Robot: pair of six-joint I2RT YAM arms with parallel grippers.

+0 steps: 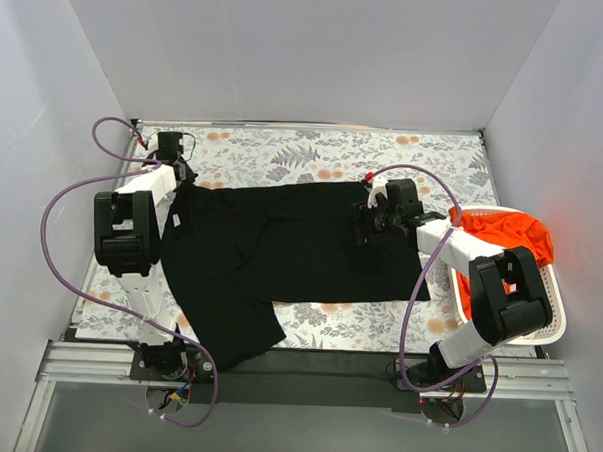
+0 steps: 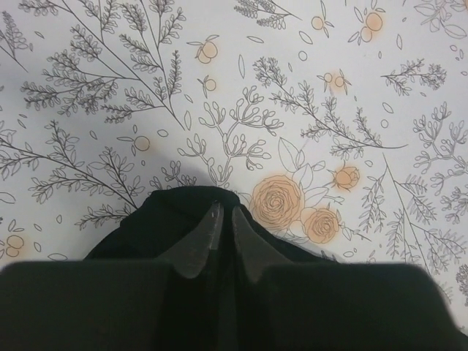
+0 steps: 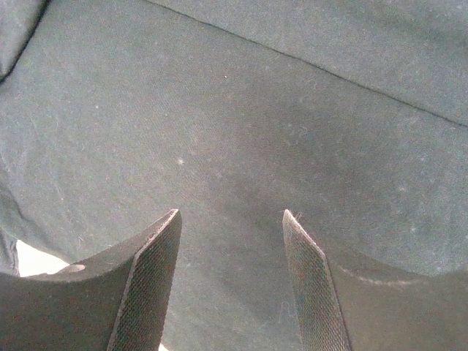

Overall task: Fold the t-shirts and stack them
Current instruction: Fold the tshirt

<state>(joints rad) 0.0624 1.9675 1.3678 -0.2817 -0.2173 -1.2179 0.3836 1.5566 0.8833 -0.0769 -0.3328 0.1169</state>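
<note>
A plain black t-shirt (image 1: 280, 250) lies spread across the flowered tablecloth (image 1: 315, 152); one part hangs over the near edge. My left gripper (image 1: 176, 173) is shut on the shirt's far left corner. In the left wrist view the fingers (image 2: 227, 219) pinch a fold of black cloth (image 2: 175, 219). My right gripper (image 1: 367, 227) is open, just above the shirt's right part. In the right wrist view its tips (image 3: 230, 216) stand apart over flat black cloth (image 3: 241, 131). An orange shirt (image 1: 501, 235) lies in the basket. No blue chest mark shows.
A white slatted basket (image 1: 554, 297) stands at the table's right edge, under my right arm. Grey walls close in the back and both sides. Purple cables loop from both arms. A metal rail (image 1: 305, 371) runs along the near edge.
</note>
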